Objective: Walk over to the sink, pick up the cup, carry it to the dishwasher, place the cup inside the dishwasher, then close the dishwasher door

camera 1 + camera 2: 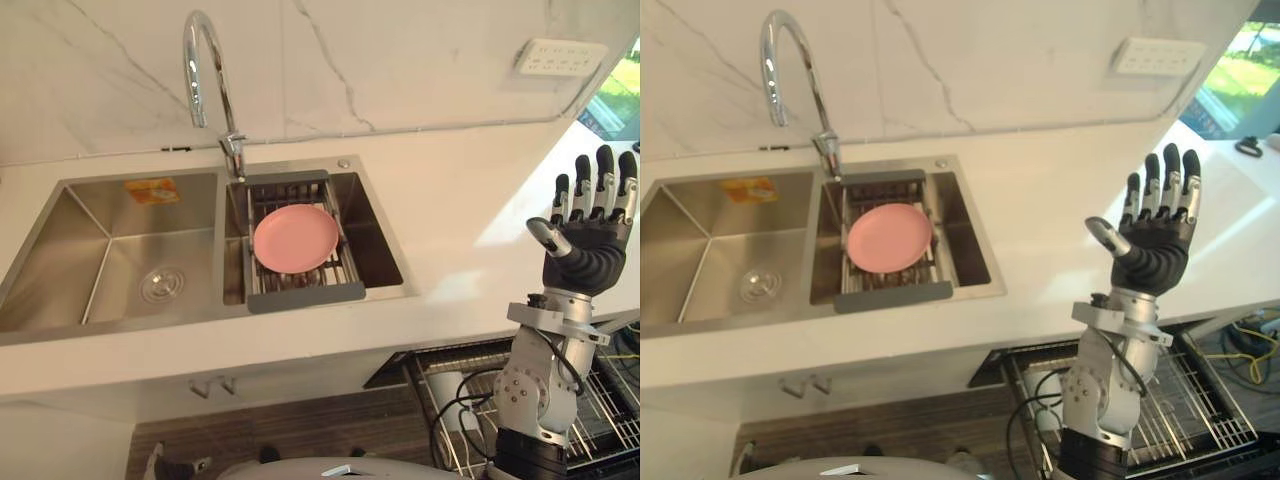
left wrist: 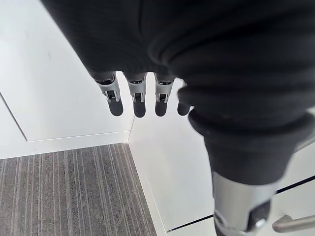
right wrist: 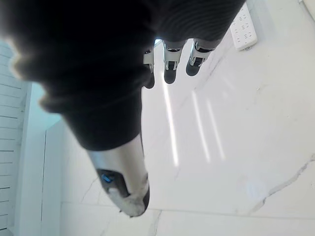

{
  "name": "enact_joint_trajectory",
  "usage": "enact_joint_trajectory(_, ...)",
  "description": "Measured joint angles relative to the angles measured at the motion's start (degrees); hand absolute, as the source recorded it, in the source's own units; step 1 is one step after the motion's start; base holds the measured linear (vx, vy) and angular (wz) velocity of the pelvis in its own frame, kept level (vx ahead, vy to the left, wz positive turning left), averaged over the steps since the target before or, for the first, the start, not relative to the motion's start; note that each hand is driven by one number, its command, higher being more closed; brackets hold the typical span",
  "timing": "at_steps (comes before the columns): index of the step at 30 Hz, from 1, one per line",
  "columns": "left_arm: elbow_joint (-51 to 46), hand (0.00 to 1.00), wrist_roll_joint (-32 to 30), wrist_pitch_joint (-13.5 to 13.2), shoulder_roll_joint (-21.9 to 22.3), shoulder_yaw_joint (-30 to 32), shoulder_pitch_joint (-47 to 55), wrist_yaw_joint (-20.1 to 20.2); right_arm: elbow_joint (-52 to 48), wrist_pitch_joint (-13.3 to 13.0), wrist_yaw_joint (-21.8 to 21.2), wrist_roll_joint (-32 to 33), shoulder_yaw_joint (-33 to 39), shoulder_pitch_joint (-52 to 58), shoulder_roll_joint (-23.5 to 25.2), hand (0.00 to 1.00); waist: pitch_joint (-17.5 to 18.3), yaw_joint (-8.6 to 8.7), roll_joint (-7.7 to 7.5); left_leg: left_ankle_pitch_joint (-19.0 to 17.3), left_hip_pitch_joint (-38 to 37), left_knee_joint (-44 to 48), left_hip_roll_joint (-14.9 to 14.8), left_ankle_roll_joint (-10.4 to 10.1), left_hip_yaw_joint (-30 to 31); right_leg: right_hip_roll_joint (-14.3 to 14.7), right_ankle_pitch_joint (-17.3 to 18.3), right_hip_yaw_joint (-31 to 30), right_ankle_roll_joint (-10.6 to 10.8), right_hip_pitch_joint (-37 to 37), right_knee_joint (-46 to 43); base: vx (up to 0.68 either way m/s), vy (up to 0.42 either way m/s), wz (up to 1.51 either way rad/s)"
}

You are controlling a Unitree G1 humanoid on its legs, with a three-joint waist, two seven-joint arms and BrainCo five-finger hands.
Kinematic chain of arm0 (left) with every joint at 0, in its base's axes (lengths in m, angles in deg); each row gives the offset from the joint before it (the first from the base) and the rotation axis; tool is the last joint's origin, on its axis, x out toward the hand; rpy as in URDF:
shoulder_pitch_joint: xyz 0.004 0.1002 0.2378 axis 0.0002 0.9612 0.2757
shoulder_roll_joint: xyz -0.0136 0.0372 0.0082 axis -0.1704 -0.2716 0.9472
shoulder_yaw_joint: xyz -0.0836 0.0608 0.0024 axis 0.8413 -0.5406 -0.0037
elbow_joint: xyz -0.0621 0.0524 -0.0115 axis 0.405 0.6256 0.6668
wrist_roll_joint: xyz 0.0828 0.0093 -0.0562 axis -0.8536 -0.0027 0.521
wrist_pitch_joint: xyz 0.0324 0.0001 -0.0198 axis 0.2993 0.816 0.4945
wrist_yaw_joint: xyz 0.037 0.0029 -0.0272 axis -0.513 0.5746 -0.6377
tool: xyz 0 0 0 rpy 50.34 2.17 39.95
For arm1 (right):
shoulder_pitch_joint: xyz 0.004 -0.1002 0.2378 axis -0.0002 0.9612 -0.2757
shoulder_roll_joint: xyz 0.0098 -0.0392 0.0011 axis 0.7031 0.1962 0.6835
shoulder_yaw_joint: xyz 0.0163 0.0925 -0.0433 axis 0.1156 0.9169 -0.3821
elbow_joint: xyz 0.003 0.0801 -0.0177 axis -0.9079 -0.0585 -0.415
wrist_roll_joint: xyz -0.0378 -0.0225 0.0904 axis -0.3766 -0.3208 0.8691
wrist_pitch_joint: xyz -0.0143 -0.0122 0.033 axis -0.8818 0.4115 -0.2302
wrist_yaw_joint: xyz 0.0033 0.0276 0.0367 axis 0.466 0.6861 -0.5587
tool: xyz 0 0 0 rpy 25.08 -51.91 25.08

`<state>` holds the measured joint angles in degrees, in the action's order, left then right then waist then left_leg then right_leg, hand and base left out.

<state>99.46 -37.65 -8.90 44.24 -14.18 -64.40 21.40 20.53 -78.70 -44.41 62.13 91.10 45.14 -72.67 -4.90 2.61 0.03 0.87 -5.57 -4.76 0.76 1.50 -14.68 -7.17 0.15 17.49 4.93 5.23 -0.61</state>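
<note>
In the sink [image 1: 85, 230], the right basin held 1 pink plate [image 1: 295, 238] lying flat on a rack [image 1: 305, 296], not a cup. We judged it light, stiff, slick and breakable, best pinched at its rim. The right hand [image 1: 1155, 245] hovered right of the sink, empty, fingers spread wide. The left hand [image 2: 139, 105] hung with straight fingers, holding nothing.

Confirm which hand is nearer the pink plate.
Right, likely. The right hand is raised by the counter, right of the pink plate; the left hand hangs low by the cabinets.
</note>
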Motion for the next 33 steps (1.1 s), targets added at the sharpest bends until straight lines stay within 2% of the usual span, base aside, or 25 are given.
enact_joint_trajectory(3, 0.03, 0.00, -0.31, -0.03, -0.18, 0.05, 0.34, 0.01, 0.24, 2.90, -1.54, -0.13, -2.29, 0.02, -0.05, 0.00, 0.15, -0.10, -0.65, -0.02, -0.02, -0.03, -0.19, -0.09, -0.49, 0.27, -0.08, -0.59, -0.12, -0.08, 0.33, -0.03, -0.021, -0.08)
enact_joint_trajectory(4, 1.20, 0.00, -1.05, -0.58, -1.44, 0.18, 1.87, -0.06, 4.56, 4.98, -7.28, -1.75, -8.53, -0.13, -3.62, 0.00, 2.95, -0.31, -3.02, 1.32, 1.52, -0.17, -0.17, -0.23, 0.61, 0.40, -0.83, 0.16, -1.04, -0.46, 1.14, 0.00, 0.000, -0.03)
enact_joint_trajectory(11, 1.17, 0.00, -0.83, -0.58, -1.56, 0.66, 1.75, 0.21, 4.53, 4.98, -6.97, -1.77, -8.23, -0.15, -3.67, 0.00, 3.42, -0.65, -3.34, 2.50, 2.99, -0.14, -0.15, 0.15, 2.09, 0.43, -1.19, 1.60, -1.08, -1.34, 1.23, 0.00, 0.003, 0.10)
enact_joint_trajectory(14, 1.24, 0.00, 0.57, -0.47, -1.13, 2.27, 1.81, 1.71, 4.48, 4.99, -6.22, -1.85, -7.92, -0.17, -3.67, 0.00, 3.39, -1.06, -3.41, 2.89, 3.53, -0.13, -0.22, 0.10, 2.59, 0.57, -1.70, 2.24, -0.81, -1.42, 1.51, 0.00, -0.010, 0.16)
enact_joint_trajectory(16, 1.30, 0.00, 2.00, -0.46, -1.13, 2.32, 1.89, 3.04, 4.36, 4.99, -5.70, -4.29, -7.14, -0.18, -3.69, 0.00, 3.39, -1.63, -3.28, 2.59, 3.63, -0.14, -0.23, -0.36, 2.88, 0.60, -1.57, 2.54, -1.02, -1.27, 1.81, -0.03, -0.001, 0.06)
enact_joint_trajectory(20, 1.74, 0.00, 3.65, -0.60, -1.22, 2.70, 1.73, 5.55, 3.20, 5.52, -4.15, -13.68, -5.46, -0.11, -4.16, 0.00, 3.35, -1.44, -3.18, 2.51, 4.25, -0.15, -0.23, -0.31, 2.75, 0.58, -1.50, 2.55, -1.20, -1.45, 2.08, -0.06, 0.011, -0.02)
enact_joint_trajectory(25, 2.31, 0.00, 4.74, -0.56, -1.63, 4.63, 1.33, 7.56, -1.17, 5.44, -3.34, -32.51, -5.83, 0.08, -7.44, 0.00, 3.22, -0.63, -2.99, 2.10, 4.21, -0.17, -0.35, -0.10, 0.60, 0.57, -1.89, 1.07, -1.31, -2.20, 2.00, 0.00, 0.032, -0.17)
enact_joint_trajectory(32, 2.33, 0.00, 4.63, 0.57, -2.69, 4.56, 0.73, 8.80, 0.52, 7.49, -2.65, -54.60, -11.80, -1.58, -13.69, 0.00, 3.26, -0.42, -3.06, 1.67, 3.71, -0.17, -0.35, -0.42, 0.25, 0.53, -2.31, 0.63, -0.80, -1.95, 2.13, 0.02, 0.012, -0.04)
enact_joint_trajectory(33, 2.34, 0.00, 4.63, 0.61, -2.68, 4.56, 0.77, 8.81, 0.90, 7.81, -2.67, -56.18, -12.49, -2.17, -13.95, 0.00, 3.26, -0.45, -3.06, 1.67, 3.67, -0.17, -0.35, -0.43, 0.26, 0.53, -2.32, 0.65, -0.79, -1.89, 2.15, 0.00, 0.000, 0.00)
